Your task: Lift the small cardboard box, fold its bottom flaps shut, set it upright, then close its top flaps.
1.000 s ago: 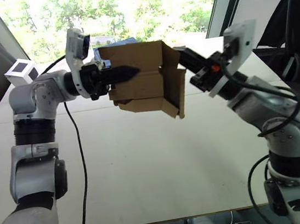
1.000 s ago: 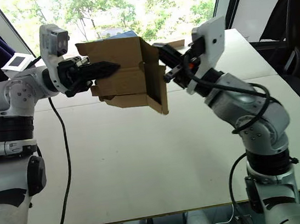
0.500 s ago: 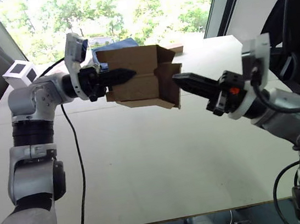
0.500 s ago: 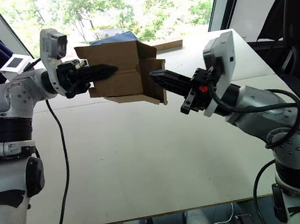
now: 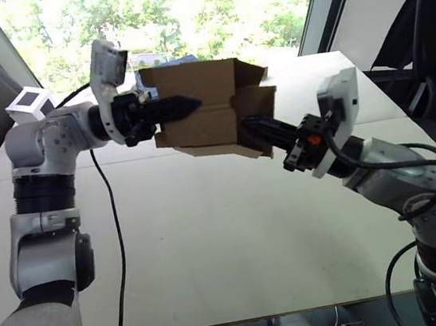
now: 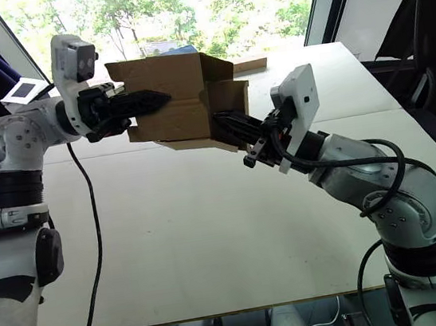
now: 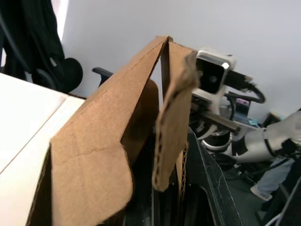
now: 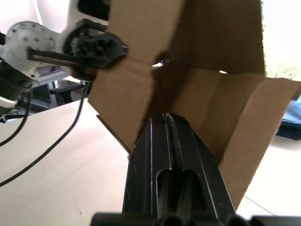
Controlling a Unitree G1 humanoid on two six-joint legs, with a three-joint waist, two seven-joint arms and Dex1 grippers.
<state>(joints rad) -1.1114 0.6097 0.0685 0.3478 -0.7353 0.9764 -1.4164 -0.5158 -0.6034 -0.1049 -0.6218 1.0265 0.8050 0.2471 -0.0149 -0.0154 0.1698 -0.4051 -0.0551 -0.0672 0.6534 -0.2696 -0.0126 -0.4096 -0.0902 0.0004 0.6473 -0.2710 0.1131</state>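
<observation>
Small plain brown cardboard box: held in the air above the white counter.
Left gripper: black fingers clamped on the box's wall.
Right gripper: fingers together, tips at the box's open end among its flaps.

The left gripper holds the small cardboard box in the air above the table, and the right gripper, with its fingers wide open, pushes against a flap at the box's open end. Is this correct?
Not fully. The right gripper's fingers are closed together, not wide open; the right wrist view shows them side by side at the flap. The rest holds: the left gripper holds the small cardboard box above the table.
</observation>
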